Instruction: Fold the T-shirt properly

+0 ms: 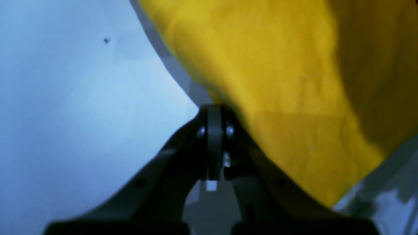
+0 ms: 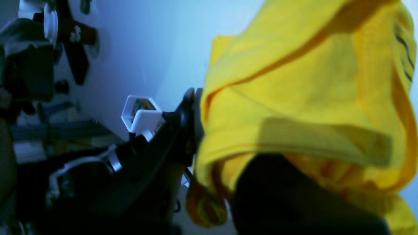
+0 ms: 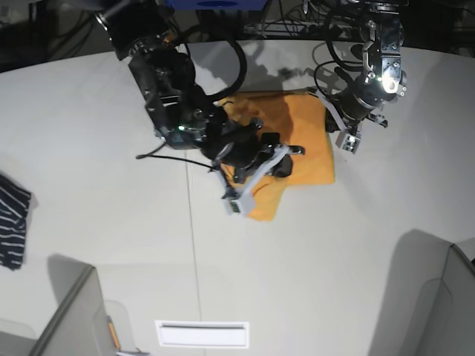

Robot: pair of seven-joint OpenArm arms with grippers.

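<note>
Table (image 3: 312, 274) is mostly bare on the near side and far left, so there's plenty of room to swing thru there. The middle is crowded tho: the T-shirt (image 3: 304, 137) lies bunched there w/ the right arm (image 3: 167, 81) stretched across its left half and the right gripper (image 3: 286, 165) holding some of the cloth up. The left gripper (image 3: 330, 111) is at the shirt's far right edge, jaws closed, blocking that side. Striped garment (image 3: 13, 222) lies at the left table edge, well apart from the shirt. Grey panels (image 3: 74, 319) stand at the near corners.
</note>
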